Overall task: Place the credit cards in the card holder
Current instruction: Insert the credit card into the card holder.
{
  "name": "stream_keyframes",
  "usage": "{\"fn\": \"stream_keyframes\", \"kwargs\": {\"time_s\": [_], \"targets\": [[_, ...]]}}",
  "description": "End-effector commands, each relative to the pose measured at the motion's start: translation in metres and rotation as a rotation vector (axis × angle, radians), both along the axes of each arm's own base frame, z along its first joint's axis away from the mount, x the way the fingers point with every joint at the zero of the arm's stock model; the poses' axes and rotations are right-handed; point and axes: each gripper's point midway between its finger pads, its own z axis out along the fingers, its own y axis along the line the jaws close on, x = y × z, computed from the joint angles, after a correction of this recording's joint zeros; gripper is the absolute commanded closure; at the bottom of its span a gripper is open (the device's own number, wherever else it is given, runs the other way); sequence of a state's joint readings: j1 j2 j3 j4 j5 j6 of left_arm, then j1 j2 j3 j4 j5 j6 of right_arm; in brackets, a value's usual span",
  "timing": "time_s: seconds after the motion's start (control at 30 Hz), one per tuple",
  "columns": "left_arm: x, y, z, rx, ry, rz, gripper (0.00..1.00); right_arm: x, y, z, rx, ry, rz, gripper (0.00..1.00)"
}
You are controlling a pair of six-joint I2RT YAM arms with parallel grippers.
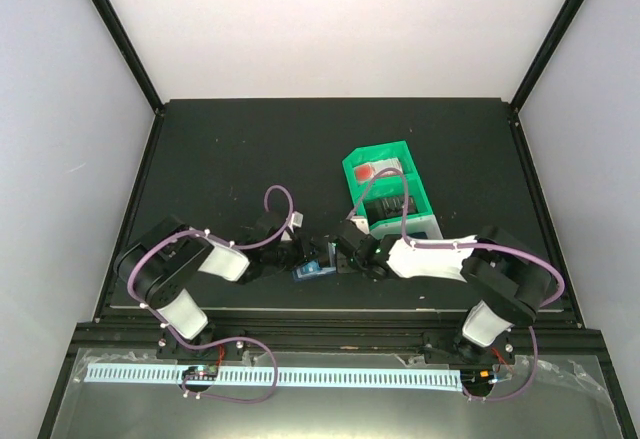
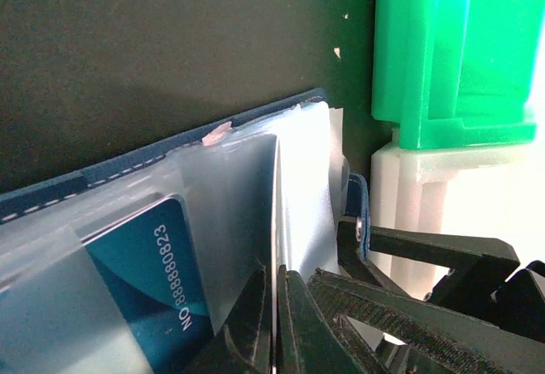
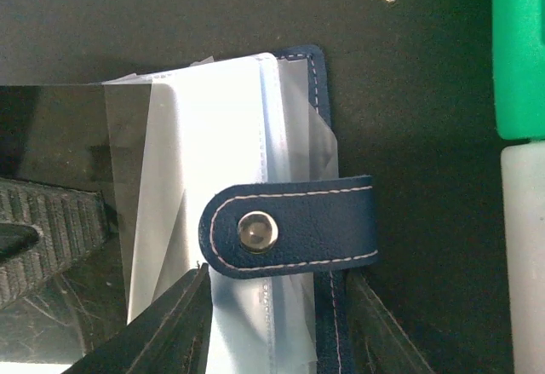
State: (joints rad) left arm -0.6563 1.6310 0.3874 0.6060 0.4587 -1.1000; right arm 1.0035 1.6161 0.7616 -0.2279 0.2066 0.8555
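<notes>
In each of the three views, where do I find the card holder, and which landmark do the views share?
Top external: the card holder lies just below the picture's centre.
Left wrist: card holder fills the lower left, open, navy edge on top.
Right wrist: card holder in the centre, snap tab across it.
Shared landmark: the green bin, to the holder's right in each view.
</notes>
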Motion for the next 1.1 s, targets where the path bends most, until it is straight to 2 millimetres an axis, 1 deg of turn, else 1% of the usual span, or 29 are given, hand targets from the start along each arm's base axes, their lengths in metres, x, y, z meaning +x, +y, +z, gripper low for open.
{"fn": "stream_keyframes", "kwargs": {"time_s": [0.0,0.13,0.3,0.5,0.6,0.77,0.9,1.0,1.07], "targets": [[-0.007,0.006,-0.012,-0.003,0.063,0.043,0.98,-0.014,-0.003,-0.017,0.027,0.081,0.002,0.55],[-0.008,0.016,-0.019,0.033,0.087,0.094,0.98,-0.015,-0.004,-0.019,0.033,0.089,-0.009,0.55],[-0.006,0.006,-0.013,0.002,0.084,0.069,0.98,-0.015,-0.002,-0.021,0.050,0.101,-0.011,0.55],[-0.002,0.000,-0.012,0.005,0.067,0.049,0.98,-0.013,0.001,-0.020,0.064,0.100,-0.021,0.55],[0.000,-0.006,-0.011,-0.008,0.055,0.025,0.97,-0.013,0.003,-0.021,0.082,0.107,-0.027,0.55],[0.003,-0.008,-0.014,-0.001,0.053,0.022,0.94,-0.009,0.006,-0.012,0.114,0.092,-0.048,0.55],[0.000,-0.002,-0.017,0.062,0.050,0.006,0.88,-0.007,0.007,-0.009,0.113,0.089,-0.044,0.55],[0.000,0.003,-0.016,0.120,0.035,-0.006,0.82,-0.008,0.007,-0.009,0.117,0.089,-0.043,0.55],[0.000,0.006,-0.011,0.155,0.018,-0.014,0.74,-0.008,0.007,-0.007,0.120,0.088,-0.043,0.55]]}}
